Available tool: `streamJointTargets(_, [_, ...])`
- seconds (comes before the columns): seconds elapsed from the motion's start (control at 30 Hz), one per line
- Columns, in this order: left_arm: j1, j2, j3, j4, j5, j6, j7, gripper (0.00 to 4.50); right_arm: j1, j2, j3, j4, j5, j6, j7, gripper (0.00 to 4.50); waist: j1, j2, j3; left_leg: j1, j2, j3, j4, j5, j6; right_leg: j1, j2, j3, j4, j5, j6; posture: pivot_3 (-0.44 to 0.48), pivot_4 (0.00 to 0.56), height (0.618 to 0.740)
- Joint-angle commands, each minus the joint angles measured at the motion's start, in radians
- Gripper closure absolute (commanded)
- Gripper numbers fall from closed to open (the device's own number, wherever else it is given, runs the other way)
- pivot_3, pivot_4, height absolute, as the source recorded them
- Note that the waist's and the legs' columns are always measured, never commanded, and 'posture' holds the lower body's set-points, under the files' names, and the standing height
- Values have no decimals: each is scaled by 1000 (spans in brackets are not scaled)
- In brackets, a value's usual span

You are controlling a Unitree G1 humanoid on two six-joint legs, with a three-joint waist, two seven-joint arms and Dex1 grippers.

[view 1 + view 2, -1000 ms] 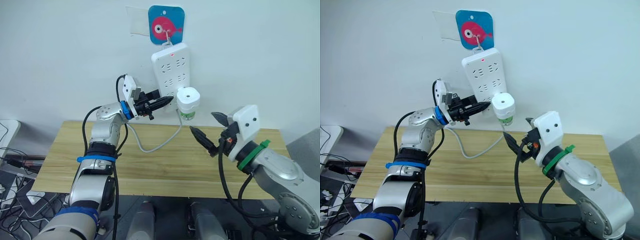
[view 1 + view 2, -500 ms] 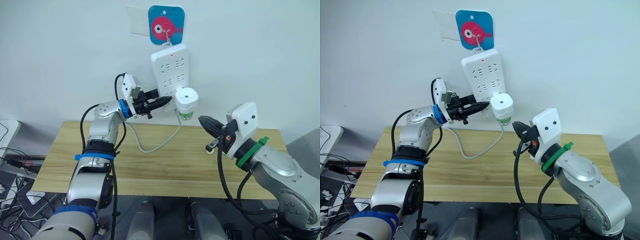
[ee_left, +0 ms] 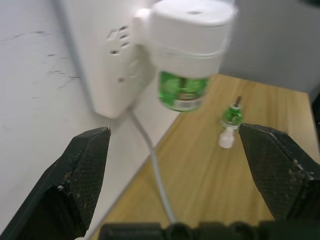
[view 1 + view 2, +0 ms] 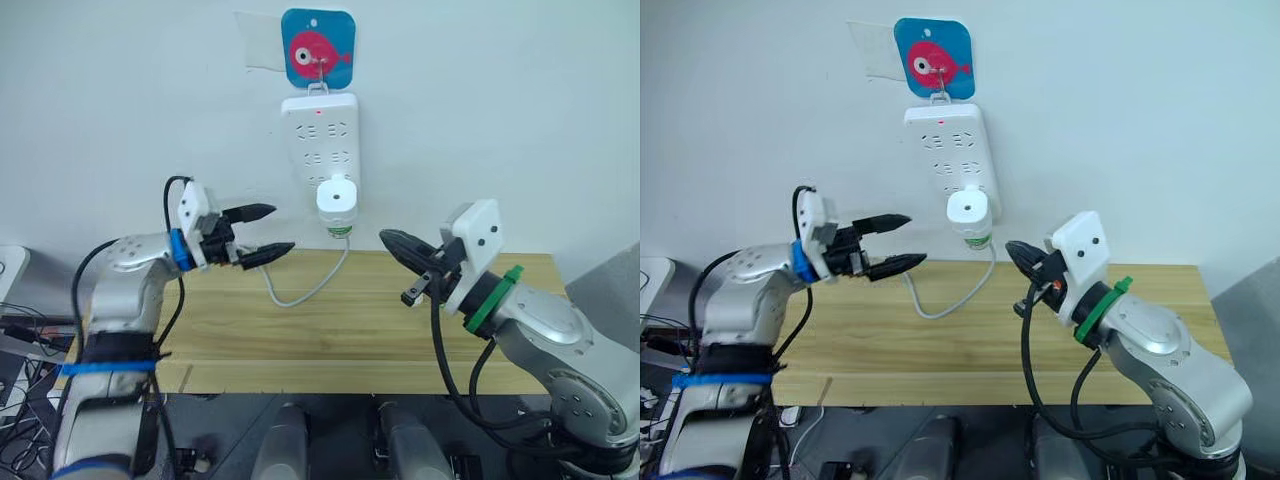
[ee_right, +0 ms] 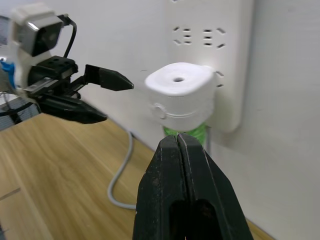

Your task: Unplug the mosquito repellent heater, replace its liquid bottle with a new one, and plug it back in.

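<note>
The white mosquito repellent heater (image 4: 337,198) is plugged into the bottom of the white power strip (image 4: 322,130) on the wall. A green liquid bottle (image 3: 182,91) hangs under it. My left gripper (image 4: 278,229) is open and empty, a hand's width to the left of the heater. My right gripper (image 4: 385,238) is shut with nothing in it, pointing at the heater from the lower right. In the right wrist view its fingertips (image 5: 177,142) sit just in front of the heater (image 5: 180,95). A small loose green bottle (image 3: 231,116) with a white cap lies on the table.
The wooden table (image 4: 330,340) stands against the white wall. The strip's grey cable (image 4: 300,290) loops down onto the tabletop. A blue card with a pink fish (image 4: 318,48) carries the hook that holds the strip.
My left gripper has drawn back to the left from the heater and opened wide. My right gripper closed and moved up toward the heater. The camera has shifted.
</note>
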Motion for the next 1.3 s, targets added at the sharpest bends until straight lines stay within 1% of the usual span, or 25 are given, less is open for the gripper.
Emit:
streamJointTargets(0.03, [100, 1, 48, -250, -92, 34, 52, 56, -16, 12, 58, -4, -28, -50, -2, 4500, 8, 0, 2, 0, 0, 0, 0, 0, 0, 0, 0, 0, 0, 0, 0, 313, 283, 740])
streamJointTargets(0.13, [180, -16, 52, -359, -108, 8, 87, 56, -29, 30, 114, 30, -69, -79, -15, 4500, 16, 0, 2, 2, 0, 0, -1, 0, 0, 1, 0, 0, 0, 0, 0, 313, 284, 740])
streamJointTargets(0.2, [204, -29, 52, -392, -112, -1, 117, 56, -38, 40, 143, 57, -99, -103, -19, 4500, 21, 0, 2, 4, 0, 1, -3, 0, 0, 1, 0, 1, 0, -3, 5, 315, 283, 740])
streamJointTargets(0.3, [222, -40, 52, -416, -115, 2, 154, 56, -57, 62, 170, 100, -142, -134, -30, 4500, 31, 1, 3, 5, 0, 2, -3, 0, 0, 1, 1, 1, 0, -3, 5, 316, 283, 740])
streamJointTargets(0.53, [230, -47, 37, -418, -114, -7, 199, 56, -90, 133, 191, 198, -215, -161, -69, 4500, 34, 1, 4, 5, 1, 3, -5, 0, 0, 1, 1, 2, 0, -4, 3, 327, 281, 740])
streamJointTargets(0.8, [224, -44, 25, -413, -110, -24, 207, 56, -112, 154, 212, 246, -268, -193, -50, 4500, 34, 1, 6, 5, 1, 3, -6, 0, 0, 0, 1, 2, 0, -5, 2, 336, 276, 740])
streamJointTargets(1.23, [226, -43, 13, -419, -115, -35, 210, 56, -97, 170, 249, 227, -282, -166, -22, 4500, 34, 2, 6, 5, 1, 3, -6, 0, 0, 0, 1, 2, -1, -6, 2, 336, 274, 740])
streamJointTargets(1.3, [226, -44, 10, -418, -113, -37, 211, 56, -93, 172, 246, 226, -284, -165, -22, 4500, 34, 2, 6, 5, 1, 3, -7, 0, 0, 0, 1, 1, -1, -6, 2, 339, 266, 740])
